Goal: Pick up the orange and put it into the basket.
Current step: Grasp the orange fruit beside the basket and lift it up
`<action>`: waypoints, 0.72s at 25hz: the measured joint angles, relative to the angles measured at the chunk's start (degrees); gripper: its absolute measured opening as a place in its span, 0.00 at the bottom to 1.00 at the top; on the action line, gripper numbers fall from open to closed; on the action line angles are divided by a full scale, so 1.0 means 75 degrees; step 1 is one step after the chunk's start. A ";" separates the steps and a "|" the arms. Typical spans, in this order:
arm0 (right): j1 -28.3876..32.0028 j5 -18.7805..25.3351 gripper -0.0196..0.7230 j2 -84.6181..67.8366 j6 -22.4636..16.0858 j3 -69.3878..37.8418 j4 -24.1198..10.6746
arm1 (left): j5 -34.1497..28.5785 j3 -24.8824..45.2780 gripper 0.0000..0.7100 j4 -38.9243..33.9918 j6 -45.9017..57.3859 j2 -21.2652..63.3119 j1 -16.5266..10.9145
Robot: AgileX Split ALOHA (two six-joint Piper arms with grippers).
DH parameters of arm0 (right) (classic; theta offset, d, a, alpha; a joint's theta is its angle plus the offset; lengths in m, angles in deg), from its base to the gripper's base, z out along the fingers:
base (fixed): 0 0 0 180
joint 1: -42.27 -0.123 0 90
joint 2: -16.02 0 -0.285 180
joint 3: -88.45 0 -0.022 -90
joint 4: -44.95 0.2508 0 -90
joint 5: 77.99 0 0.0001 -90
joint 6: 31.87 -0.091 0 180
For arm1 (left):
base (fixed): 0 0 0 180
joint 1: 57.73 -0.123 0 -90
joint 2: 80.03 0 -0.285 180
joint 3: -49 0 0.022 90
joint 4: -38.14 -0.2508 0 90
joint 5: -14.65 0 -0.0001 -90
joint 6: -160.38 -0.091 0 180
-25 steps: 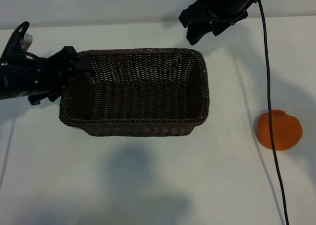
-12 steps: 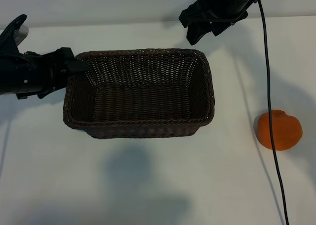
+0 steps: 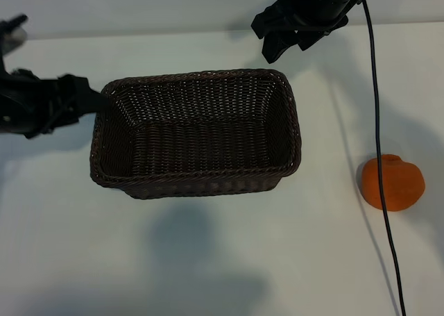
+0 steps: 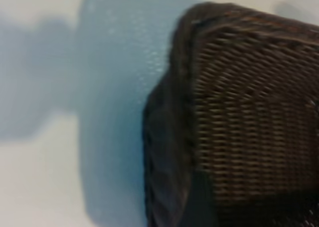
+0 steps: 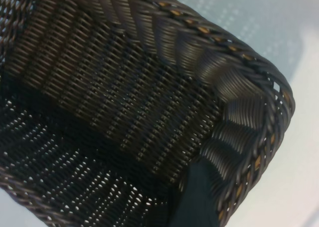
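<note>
1. Basket (image 3: 196, 132) sits mid-desk, empty, ready to receive fruit.
2. The orange (image 3: 392, 183) lies alone near the desk's right edge, well apart from it, untouched.
3. The left gripper (image 3: 87, 99) sits at the basket's left rim, jaws parted, holding nothing.
4. The right gripper (image 3: 286, 39) hovers wide open beyond the far right corner, empty, presumably the one to fetch.

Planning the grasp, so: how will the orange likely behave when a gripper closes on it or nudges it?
The orange looks roundish, so a nudge would probably roll it across the table. Its matte skin suggests decent grip. The dent near its top hints that it may give a little under pressure.
</note>
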 joint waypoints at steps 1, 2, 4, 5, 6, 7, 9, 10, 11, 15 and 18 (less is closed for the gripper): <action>0.0000 0.0000 0.78 0.0000 -0.0018 0.0000 0.0000 | -0.0130 -0.0093 0.84 -0.0111 0.0051 0.0169 0.0000; 0.0000 0.0000 0.78 0.0000 -0.0064 0.0000 0.0000 | -0.0312 -0.0276 0.84 -0.0243 0.0131 0.0374 0.0000; 0.0000 0.0000 0.78 0.0000 -0.0138 0.0000 0.0000 | -0.0632 -0.0596 0.84 -0.0565 0.0300 0.0567 0.0000; 0.0000 0.0000 0.78 0.0000 -0.0147 0.0000 0.0000 | -0.0835 -0.0845 0.84 -0.0789 0.0410 0.0595 0.0000; 0.0000 0.0000 0.78 0.0000 -0.0147 0.0000 0.0000 | -0.1013 -0.1019 0.84 -0.0972 0.0476 0.0595 0.0000; 0.0000 0.0000 0.78 0.0000 -0.0147 0.0000 0.0000 | -0.1207 -0.1203 0.84 -0.1183 0.0542 0.0586 0.0000; 0.0000 0.0000 0.78 0.0000 -0.0147 0.0000 0.0000 | -0.1434 -0.1430 0.84 -0.1521 0.0640 0.0579 0.0000; 0.0000 0.0000 0.78 0.0000 -0.0147 0.0000 0.0007 | -0.1485 -0.1507 0.84 -0.1611 0.0678 0.0579 0.0000; 0.0000 0.0000 0.78 0.0000 -0.0156 0.0000 0.0007 | -0.1486 -0.1526 0.84 -0.1696 0.0701 0.0579 0.0000; 0.0000 0.0000 0.78 0.0000 -0.0196 0.0000 0.0058 | -0.1576 -0.1535 0.84 -0.1894 0.0719 0.0411 0.0000; 0.0000 0.0000 0.78 0.0000 -0.0196 0.0000 0.0119 | -0.1593 -0.1535 0.84 -0.1902 0.0719 0.0141 0.0000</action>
